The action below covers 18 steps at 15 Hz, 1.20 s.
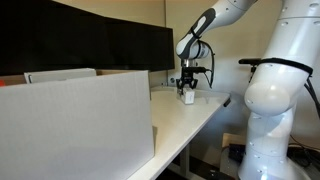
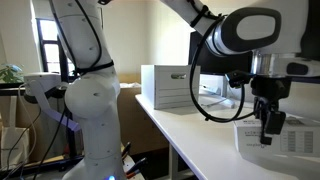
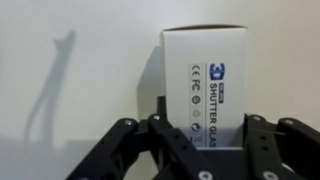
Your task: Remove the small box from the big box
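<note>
2 flat sides of the small box (image 3: 205, 65) are clamped by the gripper (image 3: 205, 125); light, stiff, crushable cardboard is judged.

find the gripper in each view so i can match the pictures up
Exterior view: the gripper is just right of centre, over the far part of the white table, shut on the small box.
Exterior view: the gripper is at far right, close to the camera.
Wrist view: the gripper fills the bottom edge.
Shared landmark: the white table, plain in both exterior views.
</note>
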Each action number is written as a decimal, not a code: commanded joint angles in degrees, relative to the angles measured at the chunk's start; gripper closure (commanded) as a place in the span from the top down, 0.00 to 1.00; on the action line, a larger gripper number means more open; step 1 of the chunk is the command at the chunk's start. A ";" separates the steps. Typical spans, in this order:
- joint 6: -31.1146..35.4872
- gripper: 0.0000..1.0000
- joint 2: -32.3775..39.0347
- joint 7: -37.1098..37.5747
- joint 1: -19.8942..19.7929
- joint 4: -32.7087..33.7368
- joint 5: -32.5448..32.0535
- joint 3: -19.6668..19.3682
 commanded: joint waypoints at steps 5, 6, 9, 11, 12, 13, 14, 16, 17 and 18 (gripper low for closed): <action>-3.31 0.31 6.84 1.19 0.10 6.24 0.45 -0.32; -3.76 0.31 7.75 1.11 0.27 7.07 0.55 -0.32; -2.14 0.56 6.70 -0.02 0.16 5.36 0.01 -0.59; -2.14 0.56 6.70 -0.02 0.14 5.36 0.01 -0.62; -2.14 0.56 6.70 -0.02 0.14 5.36 0.01 -0.62; -2.14 0.56 6.70 -0.02 0.14 5.36 0.01 -0.63; -2.14 0.56 6.70 -0.02 0.14 5.36 0.01 -0.63; -2.14 0.56 6.70 -0.02 0.14 5.36 0.01 -0.63; -2.14 0.56 6.70 -0.02 0.14 5.36 0.01 -0.63; -2.14 0.31 6.70 -0.02 0.14 5.36 0.01 -0.63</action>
